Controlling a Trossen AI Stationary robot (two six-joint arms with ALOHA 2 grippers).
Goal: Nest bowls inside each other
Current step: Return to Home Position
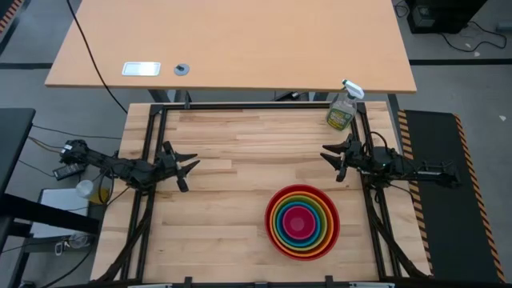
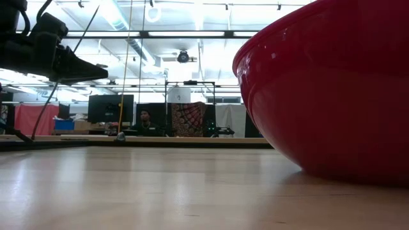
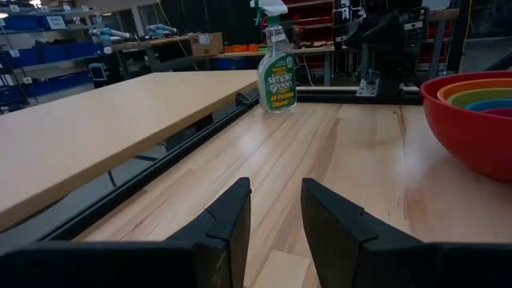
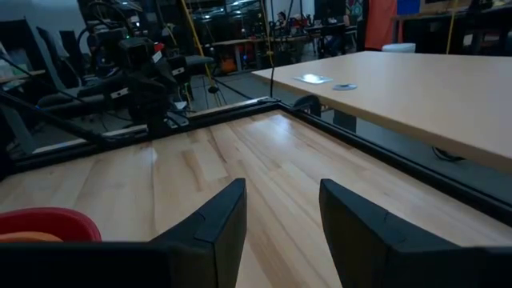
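Observation:
The bowls (image 1: 302,222) sit nested in one stack on the table's near right part: red outermost, then orange, lime green, blue, and pink in the middle. The red wall (image 2: 332,89) fills the low view's right; the stack's rim (image 3: 472,88) shows in the left wrist view, and a red edge (image 4: 48,222) in the right wrist view. My left gripper (image 1: 192,168) hovers open at the table's left edge, pointing level inward. At the right edge my right gripper (image 1: 326,154) also hovers open, pointing level inward. Neither has anything between its fingers.
A clear spray bottle (image 1: 342,110) with green liquid stands at the table's far right corner. Beyond the far edge is a tan desk (image 1: 232,44) with a small white card and a round grey disc. A black frame rail borders the table.

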